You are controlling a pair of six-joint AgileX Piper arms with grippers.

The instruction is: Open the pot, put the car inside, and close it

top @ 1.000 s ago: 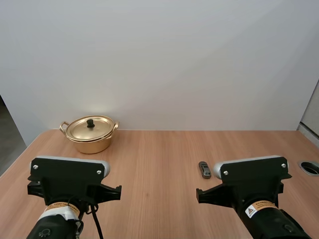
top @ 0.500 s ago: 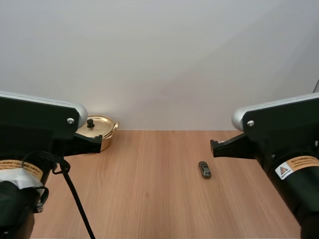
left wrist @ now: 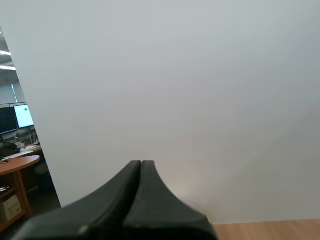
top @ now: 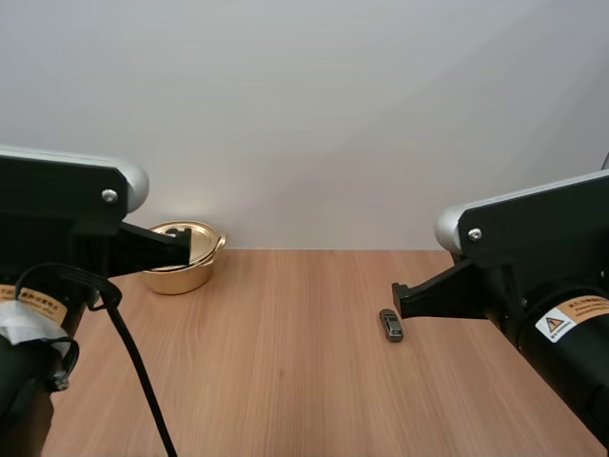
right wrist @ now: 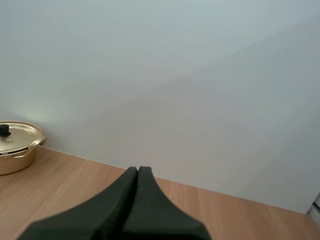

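- at the far left of the worktop (top: 285, 371), close to the back wall: gold pot (top: 176, 278), lid (right wrist: 20, 133) on, black knob (right wrist: 5, 131) on top, partly hidden in the high view behind the left arm.
- right of centre, on bare wood and well apart from the pot: small dark car (top: 390, 324), lying flat, lengthwise from near to far.
- step in hand, judging by that layout: the first one, opening the pot; lid not yet off, car not yet picked up.
- left end effector (left wrist: 141, 167): closed on nothing, fingers pressed into one dark wedge, held roughly level above the worktop, aimed at the far wall on the pot's side.
- right end effector (right wrist: 138, 172): likewise closed and empty, held high and roughly level, pointing far, pot off to its left and well away.
- next, most likely: spread the left fingers, tip the wrist down, descend over the knob, pinch it squarely, lift straight up, set the lid on bare wood beside the pot.
- then, probably for the right: open up, drop over the car, pinch across its narrow sides.
- small knob and low, slim car: careful centring needed before closing.
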